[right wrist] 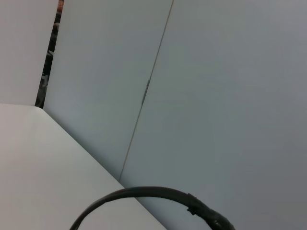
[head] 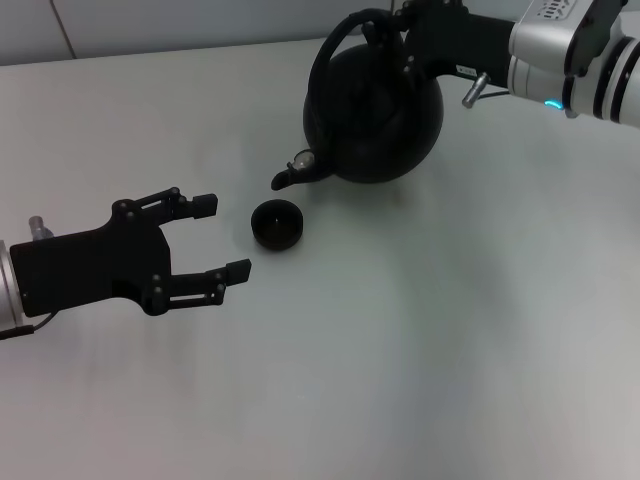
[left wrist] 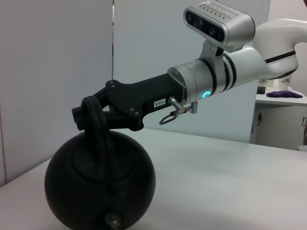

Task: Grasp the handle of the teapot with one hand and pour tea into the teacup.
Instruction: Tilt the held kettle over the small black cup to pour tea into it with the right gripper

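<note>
Head view shows the teapot [head: 375, 110] near the far edge of the white table [head: 450, 330], tipped forward so its short spout [head: 290, 178] points down toward the teacup [head: 277, 223]. That small dark cup sits upright on the table just beside the spout tip, toward the near edge, and the two are not touching. No stream of tea can be made out between them.

From the table's right edge the right gripper [head: 405, 40] reaches in, its jaws pinched on the handle [head: 335, 45], the thin black hoop arching over the pot. Left wrist view gives the grasp from the side: the right gripper [left wrist: 88, 115] is clamped around the top of the handle [left wrist: 100, 139], with the round body of the teapot [left wrist: 98, 179] hanging below it and its underside close to the table [left wrist: 230, 182]. Whether the pot is lifted clear or resting on the table cannot be told. Right wrist view shows only a curved stretch of the handle [right wrist: 153, 194] against the pale wall [right wrist: 216, 96].

Toward the left edge, the left gripper [head: 222, 237] hovers low over the table, its jaws spread wide and empty, fingertips pointing at the cup and a little apart from it.
</note>
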